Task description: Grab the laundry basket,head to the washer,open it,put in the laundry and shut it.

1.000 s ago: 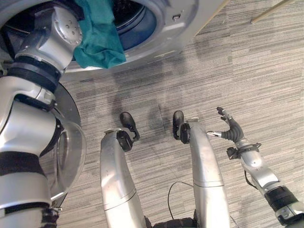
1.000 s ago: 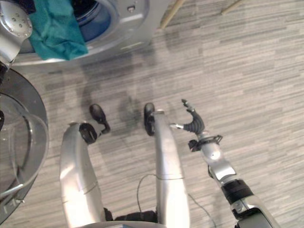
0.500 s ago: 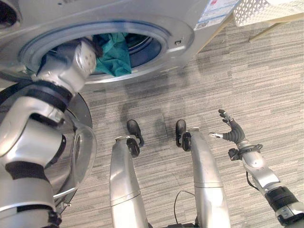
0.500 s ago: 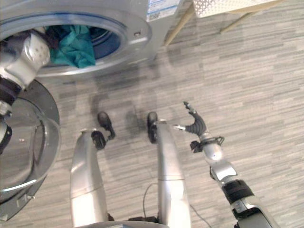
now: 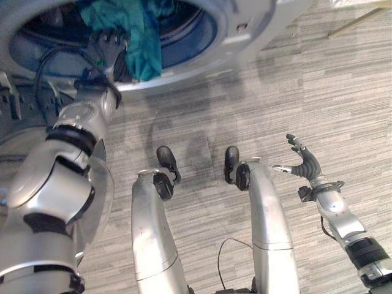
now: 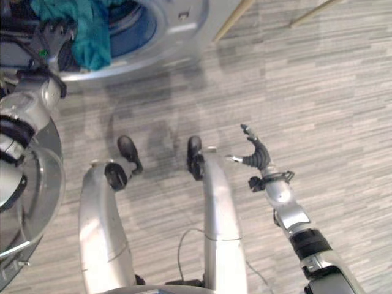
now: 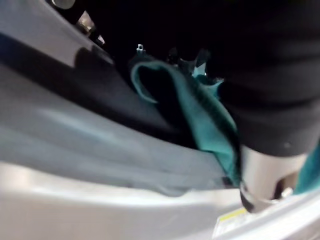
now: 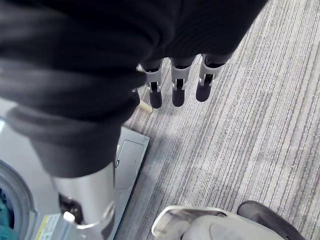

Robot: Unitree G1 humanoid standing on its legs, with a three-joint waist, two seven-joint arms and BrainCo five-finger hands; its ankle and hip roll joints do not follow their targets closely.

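The left hand (image 5: 107, 52) reaches to the mouth of the washer (image 5: 242, 37), its dark fingertips (image 5: 113, 38) up against a teal cloth (image 5: 144, 40) that spills out of the round opening and hangs over its lower lip. The cloth is a soft, crumpled teal-green piece, folded on itself, with a loose edge drooping down past the fingers on the side toward the drum's blue inner ring; darker laundry lies just beside the fingers, deeper in the drum. In the left wrist view the same teal cloth (image 7: 210, 117) shows as a thin curled fold running along the dark interior beside the thumb (image 7: 267, 175), touching it or very near; whether the fingers are curled round the cloth or merely resting straight against it cannot be told. The washer's door (image 6: 24, 202) stands swung open below the left arm. The right hand (image 5: 306, 165) hangs well away from the washer over the striped grey floor (image 5: 318, 92), fingers (image 8: 177, 85) spread and loosely straight, thumb apart, holding nothing.
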